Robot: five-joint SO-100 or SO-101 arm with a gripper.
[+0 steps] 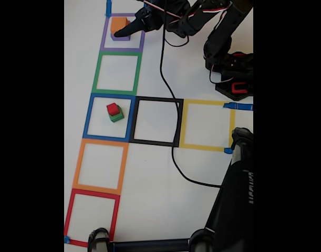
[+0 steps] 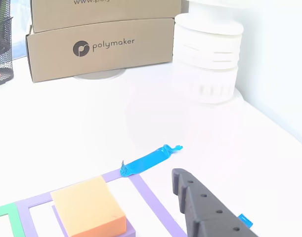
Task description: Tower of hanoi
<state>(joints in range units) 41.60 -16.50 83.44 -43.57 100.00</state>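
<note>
In the fixed view, the flat orange square block (image 1: 119, 24) lies inside the purple tape square (image 1: 104, 38) at the top of the column of taped outlines, seemingly on a slightly larger purple slab. The black two-finger gripper (image 1: 122, 32) reaches down over that purple square, one dark finger at the block's lower right edge; whether the fingers are spread or clamped on it I cannot tell. Two squares below the purple one, in the blue tape square (image 1: 88, 116), a small red cube (image 1: 113, 109) sits stacked on a green cube (image 1: 117, 116).

In the other view, the orange block (image 2: 89, 207) shows a matte top and straight side faces, with the purple slab's edge just visible beneath. It looks rigid, light and printed from plastic, so opposite side walls should give a firm, non-slip hold. One toothed black finger (image 2: 205, 212) stands right of the purple square's edge, apart from the block. This view also shows a torn blue tape strip (image 2: 148, 160) and cardboard boxes (image 2: 101, 47) beyond the purple square.
</note>
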